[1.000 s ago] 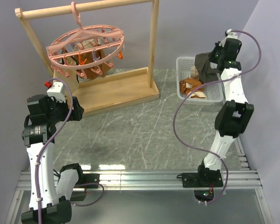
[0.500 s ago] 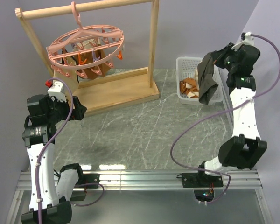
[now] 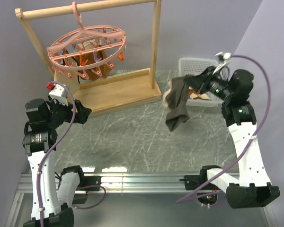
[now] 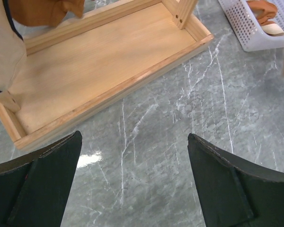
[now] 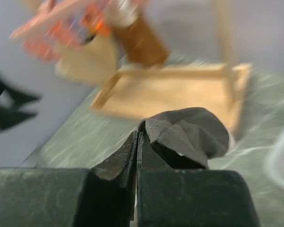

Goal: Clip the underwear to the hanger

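The dark brown-grey underwear [image 3: 176,104] hangs in the air from my right gripper [image 3: 195,81], which is shut on its top edge, just right of the wooden rack's base. In the right wrist view the fabric [image 5: 189,135] bunches at the closed fingertips [image 5: 138,142]. The salmon-pink round hanger [image 3: 87,47] hangs by its hook from the rack's top bar at the back left, with orange and tan pieces clipped under it. It shows blurred in the right wrist view [image 5: 61,26]. My left gripper [image 3: 84,113] is open and empty, in front of the rack's left end [image 4: 132,156].
The wooden frame rack [image 3: 118,90] stands at the back left with a tray-like base [image 4: 99,66]. A white basket [image 3: 217,97] with orange-and-cream garments sits at the back right, behind my right arm. A metal rail runs along the table's near edge.
My right arm has swung left and up from above the basket, carrying the underwear out over the table toward the rack. The left arm has shifted slightly.
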Robot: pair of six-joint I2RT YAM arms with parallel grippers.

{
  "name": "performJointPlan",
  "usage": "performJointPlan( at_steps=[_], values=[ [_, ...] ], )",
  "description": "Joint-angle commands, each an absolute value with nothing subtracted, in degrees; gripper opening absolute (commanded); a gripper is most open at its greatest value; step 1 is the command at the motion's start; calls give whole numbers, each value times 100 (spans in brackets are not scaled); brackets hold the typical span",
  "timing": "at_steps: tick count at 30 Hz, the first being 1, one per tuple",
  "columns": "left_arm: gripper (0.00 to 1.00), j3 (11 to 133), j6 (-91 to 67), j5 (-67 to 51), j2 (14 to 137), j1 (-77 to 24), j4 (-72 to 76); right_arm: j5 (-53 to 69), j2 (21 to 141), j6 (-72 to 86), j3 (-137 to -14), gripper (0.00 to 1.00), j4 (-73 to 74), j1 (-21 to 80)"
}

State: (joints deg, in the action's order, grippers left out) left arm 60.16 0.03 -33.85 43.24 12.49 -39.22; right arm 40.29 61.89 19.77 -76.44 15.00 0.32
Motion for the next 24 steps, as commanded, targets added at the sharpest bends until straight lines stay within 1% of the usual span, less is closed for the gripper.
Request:
performJointPlan(
  at_steps=[1, 5, 7, 8, 11, 13, 15, 16, 17, 20, 21, 23, 24],
  values=[
    [99, 5968, 325, -3665, 4263, 1222, -3779, 5017, 5898, 2153, -7078, 0, 1398, 412],
    [99, 5889, 466, -3665, 4263, 1213, -3814, 5422, 5599, 2268, -6602, 0, 1362, 711],
    [99, 5845, 553, -3700, 4280, 1213, -3806, 5222, 5581, 2198, -6208, 0, 1432, 712],
    [99, 5801, 615, -3735, 4289, 1213, -3814, 5099, 5642, 1754, -6092, 0, 1702, 686],
    [99, 5713, 852, -3867, 4342, 1187, -3876, 4134, 6001, 646, -5661, 0, 2100, 633],
    [99, 5617, 1079, -3858, 4412, 1125, -3928, 3492, 6361, 274, -5459, 0, 2171, 589],
    [99, 5581, 1204, -3736, 4525, 950, -4016, 2973, 7003, 53, -5370, 0, 2083, 519],
    [99, 5564, 1309, -3657, 4561, 888, -4043, 2501, 7222, 35, -5414, 0, 2092, 475],
    [99, 5555, 1353, -3552, 4588, 783, -4069, 2322, 7677, -235, -5466, 0, 2301, 353],
    [99, 5467, 1406, -3480, 4597, 695, -4034, 1655, 8312, -561, -5774, 0, 2767, 132],
    [99, 5432, 1398, -3489, 4588, 694, -3999, 1417, 8428, -641, -5922, 18, 2847, 80],
    [99, 5326, 1363, -3516, 4605, 668, -3947, 830, 8682, -825, -6125, 37, 3144, 53],
    [99, 5283, 1336, -3524, 4623, 633, -3920, 722, 8701, -852, -6213, 47, 3242, 27]
  ],
)
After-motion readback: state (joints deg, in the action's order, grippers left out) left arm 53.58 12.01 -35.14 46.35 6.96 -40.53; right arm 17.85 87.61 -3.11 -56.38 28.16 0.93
